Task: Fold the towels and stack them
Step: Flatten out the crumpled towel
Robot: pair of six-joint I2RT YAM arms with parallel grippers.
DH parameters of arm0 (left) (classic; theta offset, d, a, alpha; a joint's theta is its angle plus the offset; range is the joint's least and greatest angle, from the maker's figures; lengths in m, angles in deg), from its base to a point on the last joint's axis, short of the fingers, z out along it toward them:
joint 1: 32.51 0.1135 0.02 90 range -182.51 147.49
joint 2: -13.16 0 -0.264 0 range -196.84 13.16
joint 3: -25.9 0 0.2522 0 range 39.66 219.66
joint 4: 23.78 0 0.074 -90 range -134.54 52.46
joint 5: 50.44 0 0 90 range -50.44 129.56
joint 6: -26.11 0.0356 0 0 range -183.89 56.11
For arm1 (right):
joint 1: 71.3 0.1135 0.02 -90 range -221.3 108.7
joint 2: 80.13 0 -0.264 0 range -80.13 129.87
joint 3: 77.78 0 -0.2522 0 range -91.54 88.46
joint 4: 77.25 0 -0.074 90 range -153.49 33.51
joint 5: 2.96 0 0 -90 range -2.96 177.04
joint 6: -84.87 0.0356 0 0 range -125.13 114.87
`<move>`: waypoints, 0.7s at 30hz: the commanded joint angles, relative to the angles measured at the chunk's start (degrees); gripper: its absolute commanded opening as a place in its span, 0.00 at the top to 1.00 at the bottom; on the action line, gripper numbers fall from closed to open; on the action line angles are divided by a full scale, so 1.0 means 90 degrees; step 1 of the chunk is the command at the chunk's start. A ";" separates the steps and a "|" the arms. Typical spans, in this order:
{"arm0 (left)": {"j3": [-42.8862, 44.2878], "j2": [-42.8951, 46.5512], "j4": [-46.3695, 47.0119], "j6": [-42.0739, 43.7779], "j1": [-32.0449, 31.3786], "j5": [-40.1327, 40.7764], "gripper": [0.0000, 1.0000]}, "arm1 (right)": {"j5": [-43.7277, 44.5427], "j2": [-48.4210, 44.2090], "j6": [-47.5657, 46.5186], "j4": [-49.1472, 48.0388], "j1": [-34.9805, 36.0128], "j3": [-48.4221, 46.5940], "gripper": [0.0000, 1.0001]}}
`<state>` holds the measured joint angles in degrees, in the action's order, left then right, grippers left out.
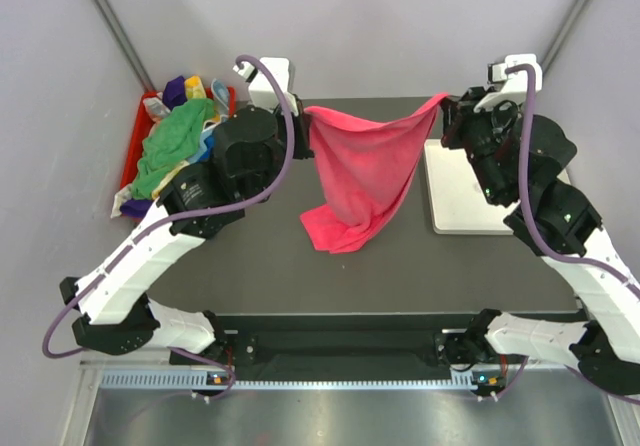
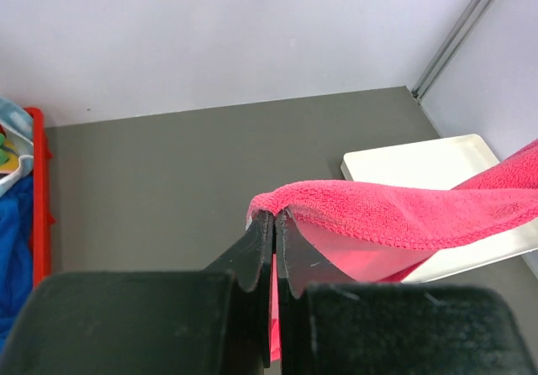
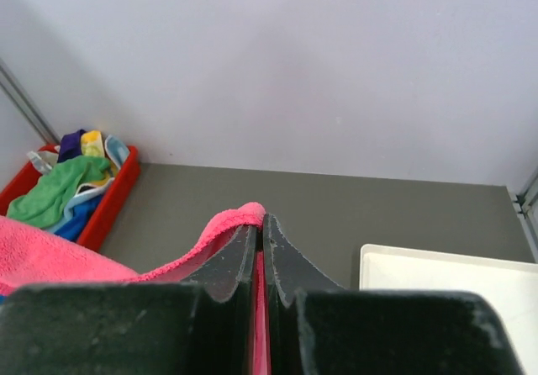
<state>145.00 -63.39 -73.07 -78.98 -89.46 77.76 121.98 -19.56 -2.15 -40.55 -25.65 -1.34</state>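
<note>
Currently, your left end effector (image 1: 303,116) is clamped fully down on one top corner of the bright pink towel (image 1: 362,171). Your right end effector (image 1: 447,103) is clamped the same way on the opposite top corner. Both wrist views confirm this: the jaws are pressed together with pink terry pinched between them.

Finding: the towel hangs raised over the middle of the worktop (image 1: 400,276). Its upper edge spans from one end effector to the other with a slight sag. The lower part is bunched and doubled over where it meets the worktop.

Assessment: a two-corner hold lets the weight of the cloth pull it open, which is the sensible preparation for laying it flat and folding it. The position between the red bin (image 1: 133,151) and the white tray (image 1: 465,196) suits that step. The tray carries nothing visible and is probably the stacking spot.

Outstanding: the remaining towels (image 1: 175,136) lie heaped in the bin, unfolded, so the task is at an early stage.

Caution: if you lower the towel straight down, the bunched hem will likely crease underneath.
</note>
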 commanded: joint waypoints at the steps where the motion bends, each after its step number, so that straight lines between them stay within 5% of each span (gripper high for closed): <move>1: 0.0268 0.0254 0.0568 0.0280 -0.0020 -0.0123 1.00 | -0.0317 -0.0090 -0.0283 0.0059 0.0055 -0.0344 1.00; 21: 0.1517 0.0244 0.0696 0.0739 -0.0020 -0.0738 1.00 | -0.1060 -0.0032 -0.0849 0.0390 0.0065 -0.1886 1.00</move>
<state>155.56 -62.32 -69.63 -73.80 -89.46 71.92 113.76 -19.78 -8.59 -36.57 -25.65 -13.95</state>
